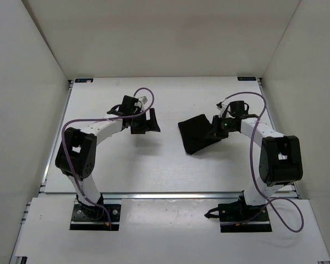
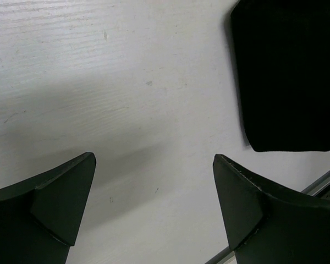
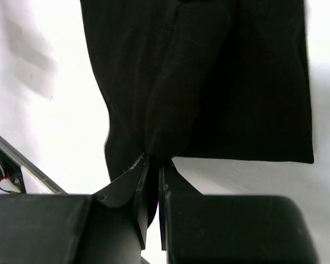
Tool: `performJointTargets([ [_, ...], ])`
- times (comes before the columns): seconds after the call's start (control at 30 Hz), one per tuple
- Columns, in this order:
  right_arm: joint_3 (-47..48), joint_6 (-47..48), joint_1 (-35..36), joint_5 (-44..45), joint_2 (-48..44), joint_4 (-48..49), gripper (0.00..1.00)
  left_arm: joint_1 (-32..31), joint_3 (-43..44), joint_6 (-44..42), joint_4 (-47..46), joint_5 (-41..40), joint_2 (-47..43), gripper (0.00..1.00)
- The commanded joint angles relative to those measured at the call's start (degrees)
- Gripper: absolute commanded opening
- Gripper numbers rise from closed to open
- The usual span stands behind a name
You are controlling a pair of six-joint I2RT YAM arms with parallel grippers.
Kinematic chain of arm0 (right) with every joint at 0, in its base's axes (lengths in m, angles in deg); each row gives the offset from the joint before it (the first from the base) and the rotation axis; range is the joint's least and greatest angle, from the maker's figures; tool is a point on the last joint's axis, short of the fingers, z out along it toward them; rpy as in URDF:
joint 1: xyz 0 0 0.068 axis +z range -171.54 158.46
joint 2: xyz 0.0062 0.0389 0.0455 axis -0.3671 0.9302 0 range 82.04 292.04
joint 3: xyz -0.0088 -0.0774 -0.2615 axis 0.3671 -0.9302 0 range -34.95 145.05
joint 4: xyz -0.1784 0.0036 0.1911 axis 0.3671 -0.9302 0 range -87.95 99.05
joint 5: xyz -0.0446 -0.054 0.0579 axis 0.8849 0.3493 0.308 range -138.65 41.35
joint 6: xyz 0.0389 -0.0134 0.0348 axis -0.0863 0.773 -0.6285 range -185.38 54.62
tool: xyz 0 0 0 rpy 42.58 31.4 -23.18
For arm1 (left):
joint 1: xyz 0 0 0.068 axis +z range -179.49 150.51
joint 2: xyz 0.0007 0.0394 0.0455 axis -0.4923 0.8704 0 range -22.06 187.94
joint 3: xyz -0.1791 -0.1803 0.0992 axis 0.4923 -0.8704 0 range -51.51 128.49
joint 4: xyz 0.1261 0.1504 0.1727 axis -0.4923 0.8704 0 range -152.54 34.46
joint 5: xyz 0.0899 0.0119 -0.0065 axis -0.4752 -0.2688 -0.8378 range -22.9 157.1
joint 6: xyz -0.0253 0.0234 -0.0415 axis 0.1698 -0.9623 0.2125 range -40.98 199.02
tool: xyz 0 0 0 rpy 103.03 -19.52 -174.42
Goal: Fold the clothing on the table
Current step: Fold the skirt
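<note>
The black clothing [image 1: 197,133] lies as a compact dark patch on the white table [image 1: 165,165], right of the middle. My right gripper [image 1: 216,131] is at its right edge, shut on a pinched ridge of the fabric. In the right wrist view the clothing [image 3: 209,77] fills the upper frame and bunches into the closed right gripper [image 3: 154,162]. My left gripper [image 1: 148,122] hovers left of the clothing, apart from it, open. In the left wrist view the left gripper [image 2: 154,170] is spread wide over bare table [image 2: 126,110], with the clothing [image 2: 289,71] at the upper right.
White walls enclose the table on three sides. A metal rail [image 1: 170,194] runs along the front edge, also seen as the rail [image 2: 319,181] in the left wrist view. Purple cables [image 1: 66,132] loop off both arms.
</note>
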Motion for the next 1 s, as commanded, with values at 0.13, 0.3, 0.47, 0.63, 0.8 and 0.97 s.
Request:
performJointTargets([
  [0.13, 12.6, 4.28, 1.87, -3.18, 3.33, -1.52, 0.0, -0.61, 2.62, 0.91, -0.48, 1.56, 0.48, 0.98],
  [0.3, 18.41, 5.43, 11.0, -5.36, 6.76, -2.14, 0.0, 0.35, 1.57, 1.26, -1.35, 2.09, -0.66, 0.98],
  [0.47, 22.8, 6.05, 17.34, -6.61, 10.97, -4.24, 0.0, 1.93, -0.45, 1.35, -1.8, 2.0, -2.25, 0.99],
  [0.63, 31.31, 5.7, 22.7, -6.26, 13.27, -7.24, 0.0, 4.31, -3.52, 1.35, -2.59, 1.48, -4.97, 0.98],
  [0.8, 38.01, 3.59, 25.78, -6.96, 16.07, -6.01, 0.0, 7.73, -5.29, 1.26, -1.89, 0.86, -7.43, 0.98],
  [0.97, 43.56, 4.02, 27.37, -7.14, 17.75, -7.94, 0.0, 10.37, -6.16, 0.74, -1.62, 0.78, -8.4, 0.99],
])
